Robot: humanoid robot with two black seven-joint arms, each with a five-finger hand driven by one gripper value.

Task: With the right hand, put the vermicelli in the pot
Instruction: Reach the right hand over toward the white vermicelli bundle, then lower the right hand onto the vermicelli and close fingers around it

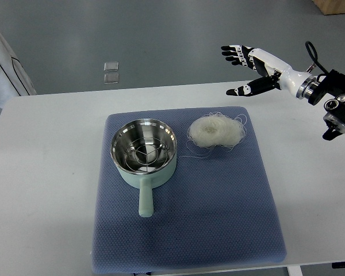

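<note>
Right arm enters from the right edge, upper part of the view, forearm angled up and to the left. Right hand (252, 70) sits above the far right edge of the tabletop (40, 172), partly over the floor (161, 40) beyond it. Hand is wide: the four fingers (233, 54) stretch leftward, spread apart, and the thumb (244, 89) points left below them with a clear gap between. Nothing is held. Finger segments are black with white covers; wrist has a silver ring, then black housing with a cable looping above it.

Left arm does not show.

Vermicelli (216, 130) lies on the blue mat (218, 213), in its upper right part. It is a loose, roughly round nest of pale, translucent strands, denser at the centre, with stray loops standing out around the rim and one thin strand trailing left toward the pot. It lies below and to the left of the right hand, apart from it.

Pot (144, 150) stands upright on the mat just beside the vermicelli, to its left. Pale green outside, shiny metal inside, with a wire rack visible at the bottom. Its green handle (145, 201) points toward the near edge. No vermicelli in the pot.

White fabric (6, 69) shows at the left edge of the view.
</note>
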